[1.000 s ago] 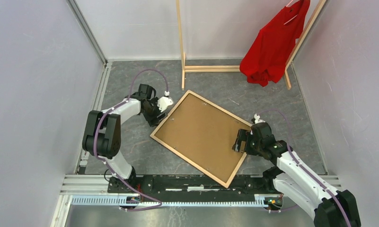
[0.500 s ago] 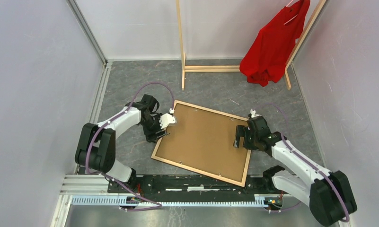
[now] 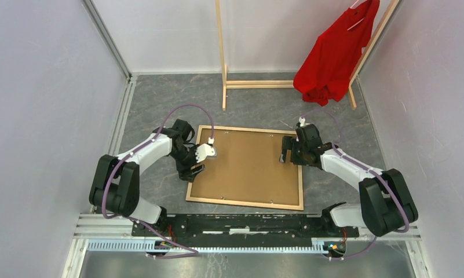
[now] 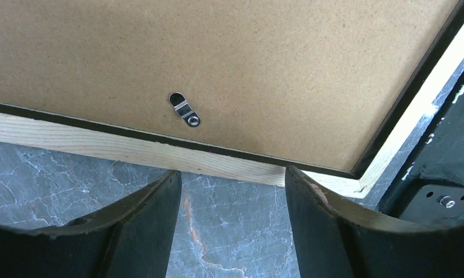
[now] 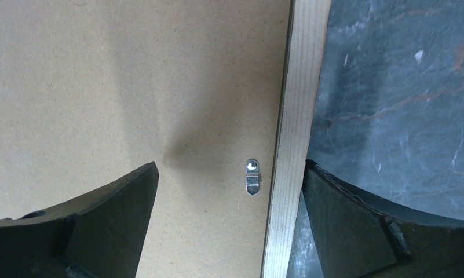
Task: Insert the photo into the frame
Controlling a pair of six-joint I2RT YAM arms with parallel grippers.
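Note:
The frame [image 3: 244,203] lies face down on the grey floor, its light wood back up, with the brown backing board [image 3: 247,165] set in it. The photo is hidden. My left gripper [image 3: 196,169] is open at the frame's left rail; in the left wrist view its fingertips [image 4: 232,174] straddle bare floor right against the wood rail [image 4: 102,145]. My right gripper [image 3: 286,152] is open at the far part of the right rail; in the right wrist view [image 5: 229,168] one finger is over the board and the other is outside the rail [image 5: 293,116].
Small metal turn clips sit on the backing board near the rails [image 4: 185,109] [image 5: 252,176]. A wooden clothes rack [image 3: 222,58] with a red shirt [image 3: 333,52] stands at the back. Walls close in left and right. The black base rail [image 3: 235,223] runs along the near edge.
The frame has turned counterclockwise from a diamond tilt to nearly square with the table. My left gripper moved nearer along its left side; my right gripper moved farther away along its right side.

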